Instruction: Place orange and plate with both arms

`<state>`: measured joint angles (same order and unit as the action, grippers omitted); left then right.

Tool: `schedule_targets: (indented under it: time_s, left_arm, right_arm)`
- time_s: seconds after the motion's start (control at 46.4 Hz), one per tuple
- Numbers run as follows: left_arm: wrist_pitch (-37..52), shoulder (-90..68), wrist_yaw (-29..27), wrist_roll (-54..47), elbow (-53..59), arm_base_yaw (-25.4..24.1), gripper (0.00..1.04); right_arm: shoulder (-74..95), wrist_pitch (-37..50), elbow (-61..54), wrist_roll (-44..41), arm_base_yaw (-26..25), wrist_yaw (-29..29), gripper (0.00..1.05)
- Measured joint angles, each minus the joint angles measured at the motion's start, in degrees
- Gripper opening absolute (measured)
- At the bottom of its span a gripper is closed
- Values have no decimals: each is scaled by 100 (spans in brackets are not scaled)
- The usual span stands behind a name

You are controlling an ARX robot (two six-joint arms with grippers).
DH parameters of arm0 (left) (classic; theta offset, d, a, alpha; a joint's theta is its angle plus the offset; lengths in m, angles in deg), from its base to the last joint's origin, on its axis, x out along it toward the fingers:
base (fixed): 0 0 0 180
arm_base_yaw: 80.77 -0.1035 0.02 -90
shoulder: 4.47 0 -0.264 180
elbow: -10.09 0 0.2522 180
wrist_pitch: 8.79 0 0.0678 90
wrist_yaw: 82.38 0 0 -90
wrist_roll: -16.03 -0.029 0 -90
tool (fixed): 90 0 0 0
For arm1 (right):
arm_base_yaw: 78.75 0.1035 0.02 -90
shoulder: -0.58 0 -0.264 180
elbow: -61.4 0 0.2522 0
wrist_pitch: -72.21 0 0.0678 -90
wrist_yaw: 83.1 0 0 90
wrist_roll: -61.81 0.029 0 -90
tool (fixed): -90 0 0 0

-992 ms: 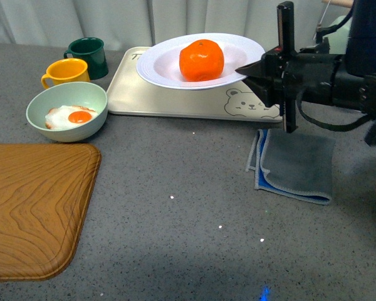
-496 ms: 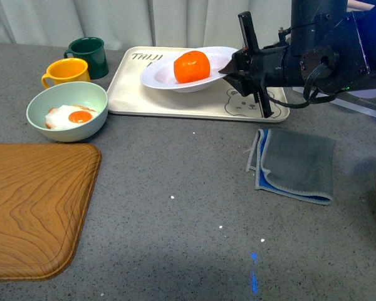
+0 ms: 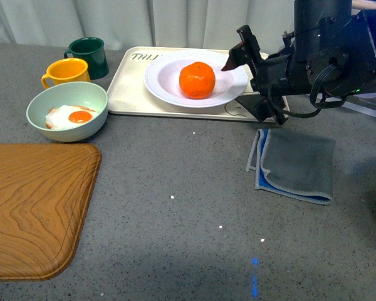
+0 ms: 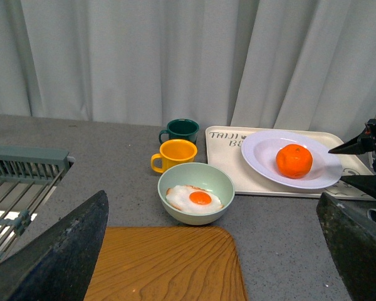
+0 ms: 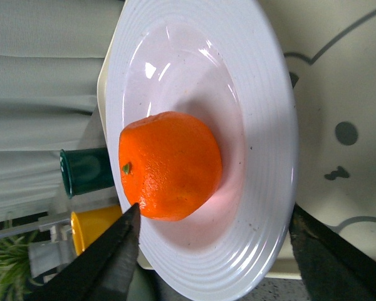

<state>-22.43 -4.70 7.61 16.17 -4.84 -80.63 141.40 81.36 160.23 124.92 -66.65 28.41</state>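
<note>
The plate [image 3: 169, 84] sits on the cream tray [image 3: 128, 94] at the far side of the grey worktop [image 3: 175, 219], and the orange [image 3: 197, 80] rests in the plate's well, roughly centred, its green stem dot visible in the right wrist view. The right hand [image 3: 233, 83] is at the plate's right edge with its fingers spread apart, one above the rim and one below, near the tray's edge; they frame the rim without clamping it. The left hand [image 4: 211, 194] appears only in its own wrist view, raised well back from the tray, its fingers wide apart with nothing between them. To the left of the tray stand a dark green mug [image 3: 89, 55] and a yellow mug [image 3: 66, 71], with a pale green bowl [image 3: 41, 100] holding a fried egg [image 3: 72, 116] just in front of them. A wooden board [image 3: 31, 207] lies at the near left, and a folded grey cloth [image 3: 297, 164] lies just in front of the tray's right end.
</note>
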Motion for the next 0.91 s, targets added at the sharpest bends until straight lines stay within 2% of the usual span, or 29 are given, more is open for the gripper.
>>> schedule_targets:
  time_s: [0.065,0.151,0.237,0.345,0.388,0.431,0.474,0.561,0.647,0.755,0.906]
  left_arm:
    - [0,0,0,-2,0,0,98]
    - [0,0,0,0,0,0,98]
    - [0,0,0,0,0,0,98]
    - [0,0,2,0,0,0,98]
    - [0,0,2,0,0,0,98]
    - [0,0,-2,0,0,0,98]
    - [0,0,-4,0,0,0,98]
    - [0,0,-2,-2,0,0,98]
    - [0,0,0,0,0,0,98]
    - [0,0,0,0,0,0,98]
    - [0,0,0,0,0,0,98]
  right_arm:
    - [-332,118,-264,-527,2,-341,82]
    - [-802,7,-442,-1276,9,-455,97]
    - [-1115,210,-691,-1602,17,-625,94]
    - [-1263,2015,-1384,-2983,87,-2210,82]
    - [-1456,3279,-2151,-4142,81,-3016,71]
    - [-1685,4002,-2758,-4937,24,-3224,62]
    - [-1996,4437,-3298,-5464,-72,-3206,53]
    - [-2728,4813,-4188,-5974,-247,-3102,36]
    - [-3309,4968,-4959,-6157,-409,-3005,18]
    - [-3740,5025,-5556,-6229,-492,-2887,1]
    - [-4594,5042,-6435,-6284,-621,-2708,1]
